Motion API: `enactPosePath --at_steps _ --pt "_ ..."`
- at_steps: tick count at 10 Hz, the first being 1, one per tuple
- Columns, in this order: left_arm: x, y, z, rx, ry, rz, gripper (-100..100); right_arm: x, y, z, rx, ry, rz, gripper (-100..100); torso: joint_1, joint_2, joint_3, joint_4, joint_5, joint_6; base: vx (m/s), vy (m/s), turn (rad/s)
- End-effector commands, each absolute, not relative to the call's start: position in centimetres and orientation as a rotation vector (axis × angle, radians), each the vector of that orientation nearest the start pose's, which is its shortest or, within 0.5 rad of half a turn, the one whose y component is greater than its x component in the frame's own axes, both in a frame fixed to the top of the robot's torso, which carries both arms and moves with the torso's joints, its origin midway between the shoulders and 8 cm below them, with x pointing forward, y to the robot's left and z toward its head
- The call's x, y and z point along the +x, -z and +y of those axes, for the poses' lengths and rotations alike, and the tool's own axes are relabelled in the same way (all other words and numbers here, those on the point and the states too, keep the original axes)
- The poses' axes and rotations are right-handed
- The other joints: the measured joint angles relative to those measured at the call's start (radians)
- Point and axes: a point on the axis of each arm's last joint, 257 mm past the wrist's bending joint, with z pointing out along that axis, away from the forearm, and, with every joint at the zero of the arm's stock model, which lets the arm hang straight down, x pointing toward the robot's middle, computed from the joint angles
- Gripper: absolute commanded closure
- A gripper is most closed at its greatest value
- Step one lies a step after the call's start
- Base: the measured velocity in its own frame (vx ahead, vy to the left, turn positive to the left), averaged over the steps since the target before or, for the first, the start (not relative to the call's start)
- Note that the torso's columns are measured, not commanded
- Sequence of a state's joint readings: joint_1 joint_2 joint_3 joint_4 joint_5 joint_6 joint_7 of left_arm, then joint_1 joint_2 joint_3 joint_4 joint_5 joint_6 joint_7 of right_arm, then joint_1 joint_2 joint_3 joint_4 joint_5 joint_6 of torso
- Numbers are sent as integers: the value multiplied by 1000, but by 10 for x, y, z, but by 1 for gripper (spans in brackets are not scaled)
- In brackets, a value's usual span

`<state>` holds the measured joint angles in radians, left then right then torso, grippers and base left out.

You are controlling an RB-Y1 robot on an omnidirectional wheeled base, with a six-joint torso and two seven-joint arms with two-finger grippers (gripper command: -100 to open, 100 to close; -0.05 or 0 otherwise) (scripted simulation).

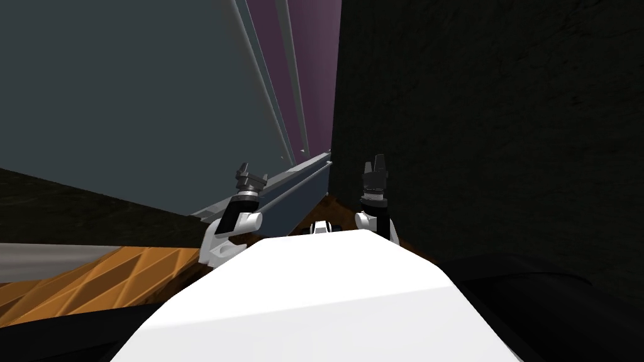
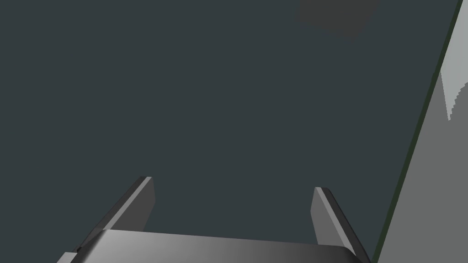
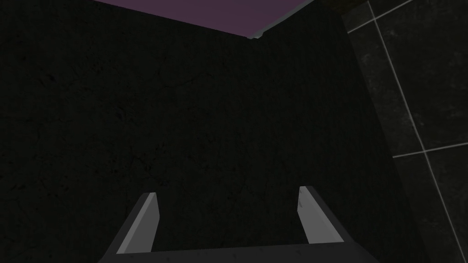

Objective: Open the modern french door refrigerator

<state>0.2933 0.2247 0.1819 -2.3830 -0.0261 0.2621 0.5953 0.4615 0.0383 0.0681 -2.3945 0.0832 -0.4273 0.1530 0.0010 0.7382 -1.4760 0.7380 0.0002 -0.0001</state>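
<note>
directly ahead, grey refrigerator door (image 2: 205, 91) fronts left gripper (image 2: 233, 182), spread apart; right gripper (image 3: 227, 190) spread, facing dark wall (image 3: 183, 114).

You have nothing to read here. No lettering, label, brand mark, number or sign can be made out on the plain dark grey refrigerator door (image 1: 126, 94) or on the dark wall (image 1: 490, 126) beside it.
</note>
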Motion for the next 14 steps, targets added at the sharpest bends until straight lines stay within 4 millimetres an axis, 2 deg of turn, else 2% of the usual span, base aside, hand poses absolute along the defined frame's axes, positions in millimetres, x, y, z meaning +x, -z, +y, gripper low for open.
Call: enactPosePath --at_steps 1,14 --pt "428 3 348 -1242 1443 758 -100 336 -74 -247 528 -1197 603 0 -1 0 0 0 0 0 36 -70 -9" --pt "431 21 391 -1526 1392 603 -100 336 -74 -247 528 -1197 603 0 -2 -3 -2 -1 -1 1 42 -76 -16"
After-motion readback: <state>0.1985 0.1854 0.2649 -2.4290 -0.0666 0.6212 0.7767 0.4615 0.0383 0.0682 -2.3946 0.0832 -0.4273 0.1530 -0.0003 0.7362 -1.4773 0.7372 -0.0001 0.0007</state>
